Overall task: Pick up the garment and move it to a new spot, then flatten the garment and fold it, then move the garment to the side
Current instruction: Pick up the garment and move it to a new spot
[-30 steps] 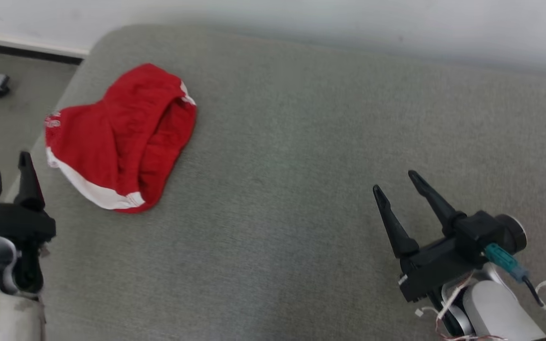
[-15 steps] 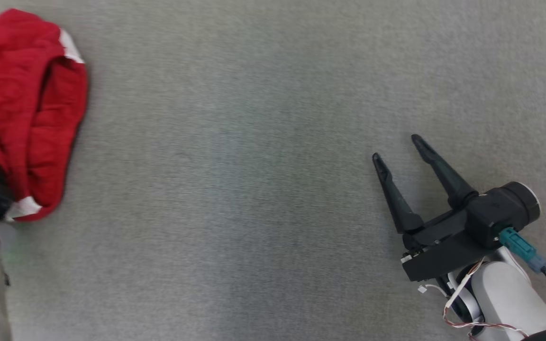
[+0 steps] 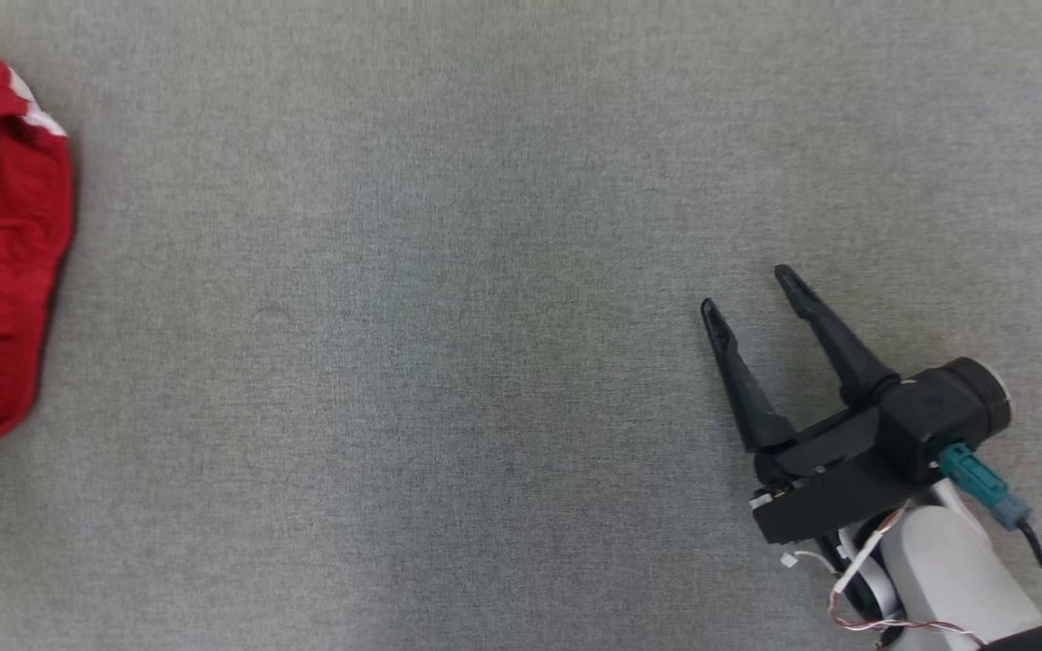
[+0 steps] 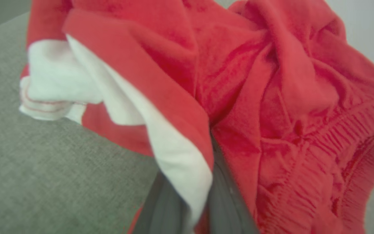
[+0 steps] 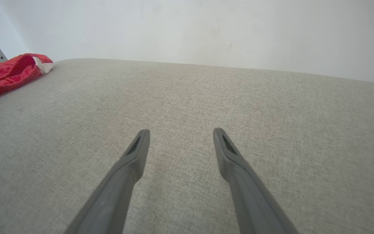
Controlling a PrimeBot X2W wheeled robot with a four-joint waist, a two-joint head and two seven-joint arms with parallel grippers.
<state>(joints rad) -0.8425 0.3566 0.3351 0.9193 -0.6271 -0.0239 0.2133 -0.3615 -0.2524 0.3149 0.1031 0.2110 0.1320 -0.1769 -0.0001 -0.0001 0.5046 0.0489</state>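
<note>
Pinching the white-trimmed hem of the red shorts (image 4: 271, 97) with my left gripper (image 4: 195, 198), at the grey cushion (image 3: 485, 316) left side. Right gripper (image 3: 746, 289) splayed, empty, well apart. Only the grasp looks done; move, flatten, fold, set-aside remain.

We see soft, even light over the grey upholstered surface (image 3: 485, 316) in the head view, with no glare or hard highlights. The right gripper (image 3: 746, 289) throws only a faint, short shadow on the cloth just beside its fingers. A dim shadow also edges the red garment (image 3: 5, 253). In the left wrist view the garment sits very close to the lens and is blurred, its red washed paler. The dark fingers (image 4: 157, 211) at the bottom edge are out of focus. In the right wrist view the surface's far edge bows from wide-angle distortion, and the pale wall (image 5: 206, 29) is bright.
</note>
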